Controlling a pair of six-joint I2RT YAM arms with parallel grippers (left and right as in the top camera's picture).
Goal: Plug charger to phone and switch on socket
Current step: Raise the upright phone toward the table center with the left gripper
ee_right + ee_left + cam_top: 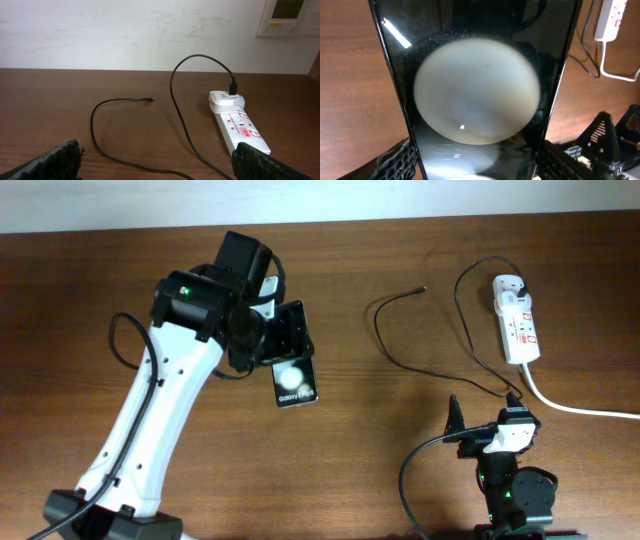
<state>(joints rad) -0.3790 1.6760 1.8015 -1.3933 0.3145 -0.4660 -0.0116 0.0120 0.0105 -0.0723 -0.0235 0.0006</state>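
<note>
1. The left hand (288, 340) is clenched on the phone (293, 380). In its wrist view one finger (397, 160) sits against the left long edge and the other finger against the right long edge, and the glossy face fills nearly all the view between them
2. Seen from above, this hand covers the far part of the phone. The near end, with a white round spot and small white lettering, sticks out from the fingers toward the robot. I cannot tell whether the phone touches the surface (340, 480)
3. The right hand (484, 405) is released and grasps nothing. Its fingers stand wide apart, at the near right of the surface
4. The charger (377, 320) lies on the surface between the two hands, well apart from the phone. Its tip (423, 288) is free and lies toward the far side, touching nothing
5. From the tip the cable curves toward the right hand and passes just beside its fingers. Then it loops back to the socket (517, 320), where its other end is plugged in at the far end
6. The socket lies at the far right, beyond the right hand and apart from it. Its red switches face up, and a thick white cord (570, 408) leaves its near end and runs off to the right
</note>
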